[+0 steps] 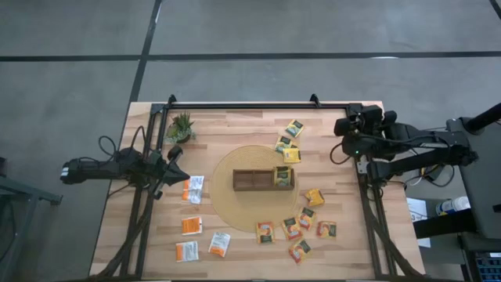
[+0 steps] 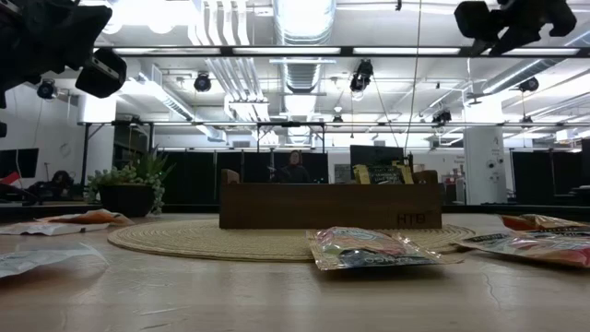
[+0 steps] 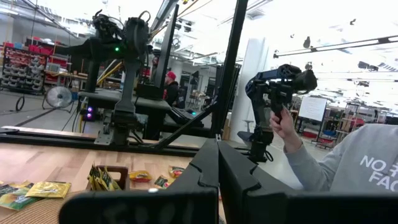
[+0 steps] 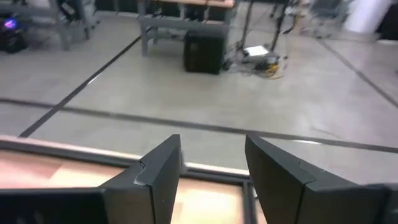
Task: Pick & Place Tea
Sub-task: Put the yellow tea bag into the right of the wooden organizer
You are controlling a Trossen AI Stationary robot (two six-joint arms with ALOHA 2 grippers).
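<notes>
Right gripper [image 1: 341,128] open, empty, moving over the tabletop's [image 1: 344,251] far right corner. Nearest loose tea sachets [image 1: 288,143] lie just inward of it, left arm well away. Left gripper [image 1: 174,153] shut, empty.

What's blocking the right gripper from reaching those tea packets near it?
Nothing visible. The right gripper, open and empty, is moving over the table's far right corner; only bare wood lies between it and the nearest tea sachets. The tray sits farther off.
</notes>
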